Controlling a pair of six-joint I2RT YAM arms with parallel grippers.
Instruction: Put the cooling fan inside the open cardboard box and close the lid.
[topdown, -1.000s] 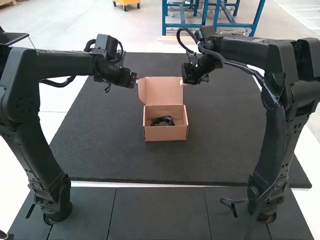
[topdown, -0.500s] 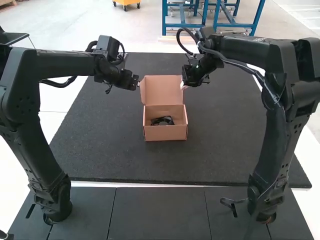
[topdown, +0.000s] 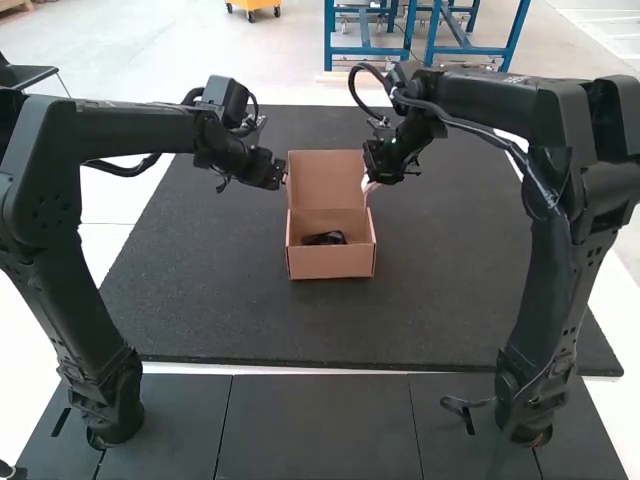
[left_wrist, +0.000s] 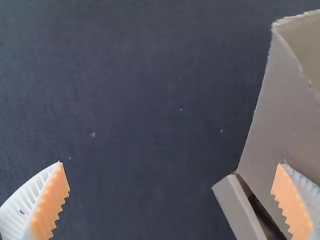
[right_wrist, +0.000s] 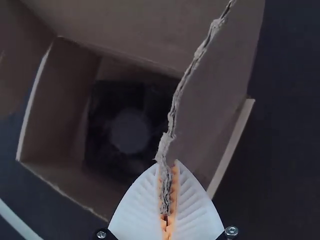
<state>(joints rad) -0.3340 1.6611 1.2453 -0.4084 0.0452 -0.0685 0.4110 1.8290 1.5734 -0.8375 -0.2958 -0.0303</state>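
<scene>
Left arm (topdown: 110, 125) and right arm (topdown: 520, 100): matte black, chunky rounded links, round bases (topdown: 105, 420). Black cables (topdown: 352, 85) loop loose at the wrists. Jaws have white ribbed fingers (left_wrist: 22, 207) and orange sawtooth pads (left_wrist: 50, 200). Two small silver screws (right_wrist: 231, 230) sit on the black mount below the right jaws.

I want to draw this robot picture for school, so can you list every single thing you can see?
cardboard box: one, brown, middle of the mat, open.
lid: one, brown, standing up at the box's far side.
cooling fan: one, black, inside the box.
mat: one, black, on the table.
table: one, white, under the mat.
left gripper: one, white fingers with orange pads, open, at the lid's left edge.
right gripper: one, white fingers, shut on the lid's right edge.
</scene>
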